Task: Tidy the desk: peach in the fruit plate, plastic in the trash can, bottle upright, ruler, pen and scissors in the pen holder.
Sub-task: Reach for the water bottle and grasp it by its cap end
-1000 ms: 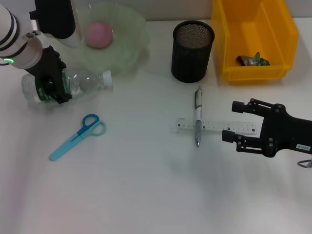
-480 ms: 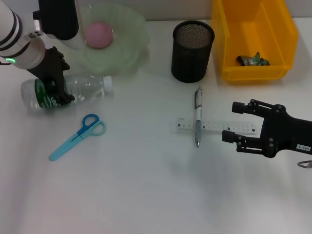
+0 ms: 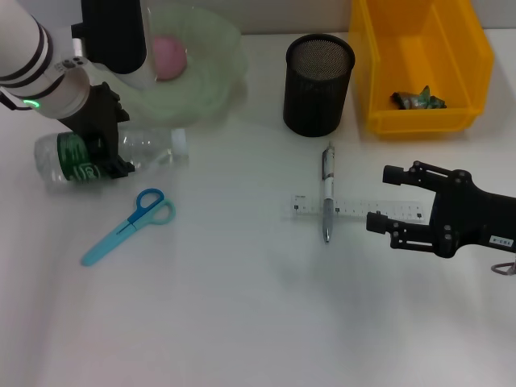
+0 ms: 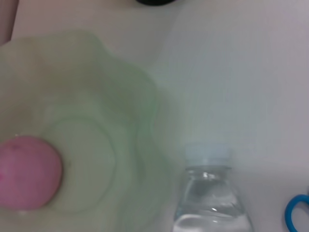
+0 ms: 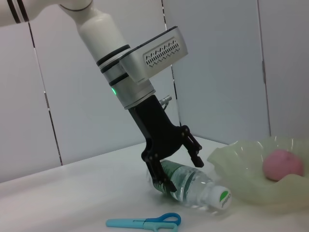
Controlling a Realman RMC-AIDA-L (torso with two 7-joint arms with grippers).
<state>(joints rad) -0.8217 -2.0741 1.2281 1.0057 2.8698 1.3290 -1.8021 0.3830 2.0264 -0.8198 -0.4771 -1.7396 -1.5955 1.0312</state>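
Clear plastic water bottle (image 3: 121,151), green label, white cap, lies on its side beside pale green wavy-rimmed bowl (image 3: 211,76).

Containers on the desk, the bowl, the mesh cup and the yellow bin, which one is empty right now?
The black mesh cup: nothing shows inside it. The green bowl holds the pink peach, and the yellow bin has a crumpled wrapper in it.

Broad bare desk (image 3: 242,322) is left open along the near side. At the far side, passage is narrowed by the plate (image 3: 211,76), the mesh cup (image 3: 318,85) and the yellow bin (image 3: 419,64); gaps are left between them
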